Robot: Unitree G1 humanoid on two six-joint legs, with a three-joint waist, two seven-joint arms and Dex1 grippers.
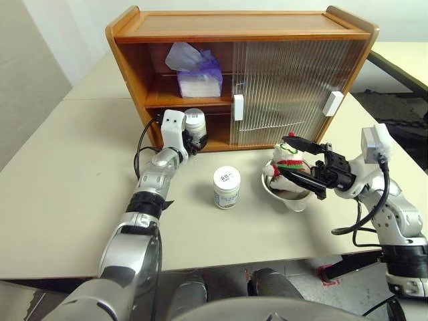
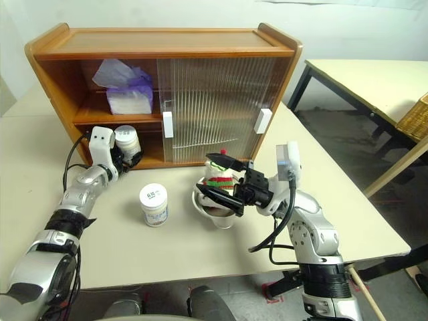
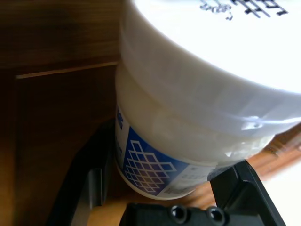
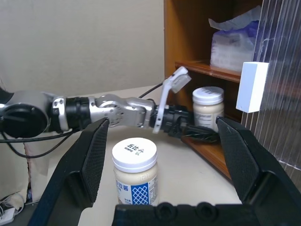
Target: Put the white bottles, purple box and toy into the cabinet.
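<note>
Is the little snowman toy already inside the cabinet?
No, the toy sits in a steel bowl on the table, outside the cabinet.

An orange-brown wooden cabinet point(image 1: 241, 30) is showing ribbed translucent doors with white handles. A lavender tissue pack point(image 1: 197, 70) is sitting inside. Two white jars point(image 4: 135, 176) are bearing blue lattice-patterned labels. A white toy point(image 1: 289, 157) is wearing red and green.

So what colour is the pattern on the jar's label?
Blue with a white diamond grid, on the white bottle in the left gripper; clearest in the left wrist view.
</note>
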